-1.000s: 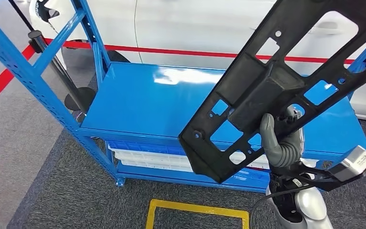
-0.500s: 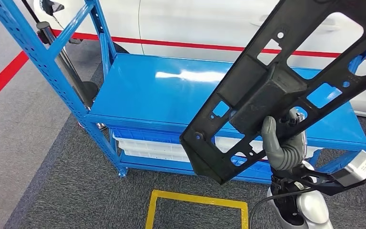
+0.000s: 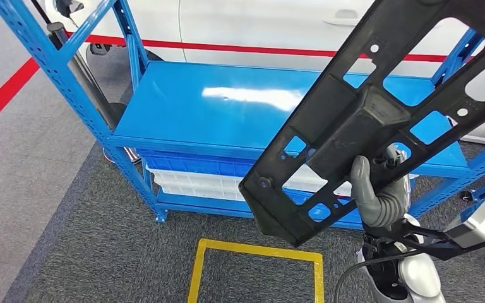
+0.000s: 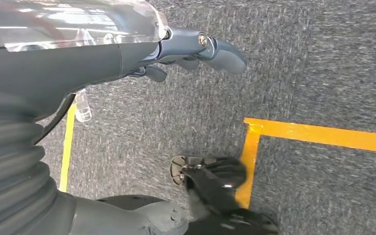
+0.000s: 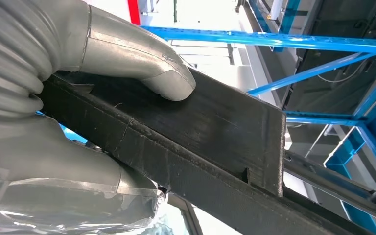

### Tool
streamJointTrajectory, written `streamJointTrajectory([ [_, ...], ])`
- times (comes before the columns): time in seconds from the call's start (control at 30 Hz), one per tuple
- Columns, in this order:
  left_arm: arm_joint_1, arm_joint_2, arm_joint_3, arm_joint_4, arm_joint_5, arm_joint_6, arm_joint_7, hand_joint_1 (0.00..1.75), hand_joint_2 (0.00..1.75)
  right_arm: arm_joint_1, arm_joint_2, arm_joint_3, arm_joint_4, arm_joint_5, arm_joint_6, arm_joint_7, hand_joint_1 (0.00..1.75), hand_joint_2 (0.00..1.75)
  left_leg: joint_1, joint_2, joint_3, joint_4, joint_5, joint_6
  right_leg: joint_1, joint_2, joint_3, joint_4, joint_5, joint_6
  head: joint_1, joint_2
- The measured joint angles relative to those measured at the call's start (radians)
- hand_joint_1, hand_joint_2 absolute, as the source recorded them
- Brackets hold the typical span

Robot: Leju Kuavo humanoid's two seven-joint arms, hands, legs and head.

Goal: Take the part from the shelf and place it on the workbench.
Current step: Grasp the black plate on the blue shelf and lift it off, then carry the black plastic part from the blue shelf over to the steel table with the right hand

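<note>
The part (image 3: pixel 366 120) is a long black plastic frame with several cut-outs, held up tilted in front of the blue shelf (image 3: pixel 215 107). My right hand (image 3: pixel 379 192) grips it from below near its thick middle block. In the right wrist view the grey thumb (image 5: pixel 142 63) presses on the part's flat bar (image 5: pixel 215 132), with the other fingers wrapped under it. My left hand (image 4: pixel 196 49) hangs over the grey carpet, fingers stretched out and holding nothing.
The shelf's top board is bare; white and blue bins (image 3: pixel 196 183) sit on its lower level. A yellow floor marking (image 3: pixel 252 252) lies in front of it. Behind stand a white car (image 3: pixel 259 22), a red barrier belt (image 3: pixel 0 95) and a black post (image 3: pixel 82 69).
The whole picture has shifted, so the camera has moved; the shelf now sits slightly higher and further left. The part stays in my right hand at the same tilt.
</note>
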Motion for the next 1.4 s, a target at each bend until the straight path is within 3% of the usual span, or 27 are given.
streamJointTrajectory([
  [0.07,-0.002,-0.002,0.0,0.0,0.001,0.003,0.001,0.0,1.75,-0.003,0.0,-0.004,0.0,-0.007,0.0,0.005,1.75,1.75,-0.007,-0.001,0.029,-0.059,-0.006,0.008,-0.002,-0.003,-0.003,-0.003,0.016,0.013,-0.001,0.0],
  [0.13,-0.002,-0.008,-0.002,0.0,0.0,0.003,0.005,0.0,1.75,-0.001,0.0,-0.009,0.0,-0.011,-0.003,0.009,1.75,1.75,-0.006,0.001,0.02,-0.07,0.013,0.016,-0.003,-0.002,-0.006,-0.004,0.021,0.026,-0.003,0.0],
  [0.2,-0.001,-0.015,-0.007,0.0,-0.003,-0.002,0.014,0.0,1.75,0.006,0.0,-0.018,0.0,-0.015,-0.01,0.015,1.75,1.75,-0.001,0.006,0.006,-0.079,0.037,0.031,-0.003,0.001,-0.025,0.04,-0.033,0.035,0.001,0.0],
  [0.27,0.001,-0.018,-0.014,0.0,-0.011,-0.009,0.024,0.0,1.75,0.019,0.0,-0.027,0.0,-0.021,-0.015,0.021,1.75,1.75,-0.001,0.008,-0.02,-0.076,0.058,0.039,-0.007,0.003,-0.059,0.153,-0.13,0.04,0.004,0.0],
  [0.3,0.002,-0.019,-0.018,0.0,-0.015,-0.01,0.029,0.0,1.75,0.027,0.0,-0.031,0.0,-0.025,-0.015,0.025,1.75,1.75,-0.001,0.009,-0.035,-0.073,0.066,0.039,-0.007,0.003,-0.071,0.212,-0.16,0.043,0.004,0.0],
  [0.33,0.002,-0.021,-0.022,0.0,-0.018,-0.009,0.033,0.0,1.75,0.036,0.001,-0.035,0.0,-0.029,-0.015,0.027,1.75,1.75,-0.002,0.009,-0.051,-0.068,0.074,0.038,-0.008,0.003,-0.073,0.25,-0.168,0.046,0.004,0.0],
  [0.37,0.002,-0.022,-0.025,0.0,-0.019,-0.005,0.035,0.0,1.75,0.045,0.0,-0.039,0.0,-0.03,-0.015,0.029,1.75,1.75,-0.002,0.008,-0.066,-0.062,0.08,0.036,-0.008,0.003,-0.059,0.256,-0.154,0.047,0.004,0.0],
  [0.43,0.002,-0.025,-0.028,0.0,-0.018,0.005,0.036,0.0,1.75,0.059,0.0,-0.044,0.0,-0.029,-0.014,0.03,1.75,1.75,-0.001,0.008,-0.093,-0.046,0.09,0.03,-0.01,0.002,0.017,0.17,-0.105,0.047,0.004,0.0],
  [0.5,0.001,-0.026,-0.03,0.0,-0.016,0.012,0.031,0.0,1.75,0.067,0.0,-0.046,-0.002,-0.024,-0.013,0.03,1.75,1.75,-0.004,0.008,-0.112,-0.032,0.097,0.021,-0.006,0.003,0.1,0.048,-0.098,0.038,0.004,0.0],
  [0.57,0.0,-0.026,-0.032,0.0,-0.014,0.015,0.027,0.0,1.75,0.072,0.0,-0.048,-0.006,-0.02,-0.012,0.03,1.75,1.75,-0.007,0.008,-0.121,-0.026,0.107,0.01,-0.001,0.005,0.125,-0.002,-0.108,0.025,0.004,0.0],
  [0.63,0.002,-0.026,-0.033,0.0,-0.011,0.018,0.024,0.0,1.75,0.076,0.001,-0.05,-0.008,-0.016,-0.012,0.03,1.75,1.75,-0.007,0.007,-0.127,-0.022,0.112,-0.002,-0.004,0.003,0.114,-0.005,-0.096,0.01,0.005,0.0],
  [0.7,0.004,-0.026,-0.033,0.0,-0.006,0.02,0.019,0.0,1.75,0.078,0.001,-0.05,-0.009,-0.011,-0.013,0.031,1.75,1.75,-0.004,0.005,-0.147,0.017,0.066,-0.015,-0.008,0.0,0.097,-0.008,-0.077,-0.006,0.002,0.0],
  [0.8,0.004,-0.026,-0.037,0.0,-0.01,0.007,0.013,0.0,1.75,0.077,0.001,-0.049,-0.01,-0.01,-0.016,0.034,1.75,1.75,0.001,0.005,-0.193,0.182,-0.063,-0.029,-0.005,-0.003,0.062,-0.007,-0.05,-0.016,-0.003,0.0],
  [0.83,0.002,-0.026,-0.039,0.0,-0.013,-0.002,0.013,0.0,1.75,0.076,0.002,-0.049,-0.009,-0.013,-0.017,0.036,1.75,1.75,0.002,0.005,-0.197,0.228,-0.081,-0.031,-0.004,-0.003,0.048,-0.005,-0.04,-0.016,-0.003,0.0],
  [0.87,0.001,-0.027,-0.041,0.0,-0.013,-0.014,0.012,0.0,1.75,0.073,0.003,-0.049,-0.008,-0.018,-0.017,0.039,1.75,1.75,0.002,0.005,-0.189,0.246,-0.077,-0.031,-0.003,-0.003,0.034,-0.004,-0.031,-0.016,-0.003,0.0],
  [0.9,-0.001,-0.027,-0.042,0.0,-0.012,-0.029,0.012,0.0,1.75,0.068,0.005,-0.049,-0.005,-0.024,-0.017,0.042,1.75,1.75,0.002,0.005,-0.163,0.229,-0.054,-0.029,-0.003,-0.003,0.02,-0.002,-0.021,-0.014,-0.004,0.0],
  [0.97,-0.004,-0.025,-0.042,0.0,-0.014,-0.059,0.006,0.0,1.75,0.051,0.005,-0.05,0.0,-0.034,-0.015,0.047,1.75,1.75,0.0,0.004,-0.066,0.107,-0.009,-0.016,-0.001,-0.002,-0.002,0.001,-0.003,-0.01,-0.004,0.0],
  [1.03,-0.008,-0.021,-0.047,0.0,-0.027,-0.08,-0.002,0.0,1.75,0.03,0.006,-0.051,0.002,-0.04,-0.011,0.048,1.75,1.75,-0.006,0.004,0.018,-0.023,-0.006,-0.003,0.0,-0.003,-0.013,0.002,0.014,-0.001,-0.003,0.0],
  [1.07,-0.009,-0.019,-0.052,0.0,-0.036,-0.086,-0.005,0.0,1.75,0.02,0.006,-0.051,0.002,-0.041,-0.01,0.047,1.75,1.75,-0.009,0.004,0.035,-0.055,-0.012,0.002,-0.001,-0.004,-0.015,0.001,0.022,0.005,-0.004,0.0],
  [1.13,-0.01,-0.017,-0.066,0.0,-0.056,-0.089,-0.005,0.0,1.75,0.004,0.006,-0.052,0.003,-0.041,-0.006,0.047,1.75,1.75,-0.01,0.004,0.032,-0.072,0.002,0.01,-0.002,-0.006,-0.015,-0.005,0.039,0.019,-0.006,0.0],
  [1.17,-0.01,-0.017,-0.075,0.0,-0.066,-0.086,-0.001,0.0,1.75,0.0,0.006,-0.052,0.004,-0.041,-0.004,0.047,1.75,1.75,-0.008,0.005,0.028,-0.08,0.014,0.016,-0.002,-0.004,-0.02,-0.002,0.034,0.025,-0.008,0.0],
  [1.2,-0.009,-0.017,-0.083,0.0,-0.074,-0.084,0.004,0.0,1.75,-0.005,0.006,-0.053,0.005,-0.041,-0.001,0.046,1.75,1.75,-0.005,0.007,0.022,-0.087,0.029,0.024,-0.001,-0.002,-0.028,0.014,0.011,0.03,-0.006,0.0],
  [1.23,-0.007,-0.016,-0.091,0.001,-0.079,-0.081,0.008,0.0,1.75,-0.008,0.006,-0.055,0.006,-0.041,0.001,0.046,1.75,1.75,-0.002,0.009,0.014,-0.094,0.043,0.029,0.0,0.001,-0.041,0.047,-0.027,0.034,-0.004,0.0],
  [1.3,-0.003,-0.014,-0.102,0.001,-0.085,-0.076,0.014,0.0,1.75,-0.011,0.006,-0.06,0.009,-0.04,0.003,0.046,1.75,1.75,-0.003,0.011,-0.014,-0.092,0.067,0.035,-0.004,0.004,-0.075,0.165,-0.124,0.042,0.0,0.0],
  [1.33,-0.001,-0.013,-0.107,0.001,-0.088,-0.075,0.016,0.0,1.75,-0.012,0.006,-0.062,0.011,-0.04,0.003,0.046,1.75,1.75,-0.004,0.011,-0.03,-0.089,0.076,0.034,-0.006,0.004,-0.085,0.219,-0.15,0.045,0.0,0.0],
  [1.37,0.001,-0.013,-0.113,0.001,-0.092,-0.073,0.018,0.0,1.75,-0.013,0.006,-0.065,0.013,-0.04,0.003,0.046,1.75,1.75,-0.003,0.011,-0.046,-0.084,0.085,0.033,-0.009,0.003,-0.082,0.25,-0.156,0.049,0.0,0.0],
  [1.4,0.002,-0.012,-0.118,0.001,-0.095,-0.073,0.02,0.0,1.75,-0.016,0.006,-0.067,0.015,-0.04,0.003,0.046,1.75,1.75,-0.003,0.011,-0.062,-0.078,0.092,0.031,-0.012,0.003,-0.062,0.245,-0.141,0.052,0.0,0.0],
])
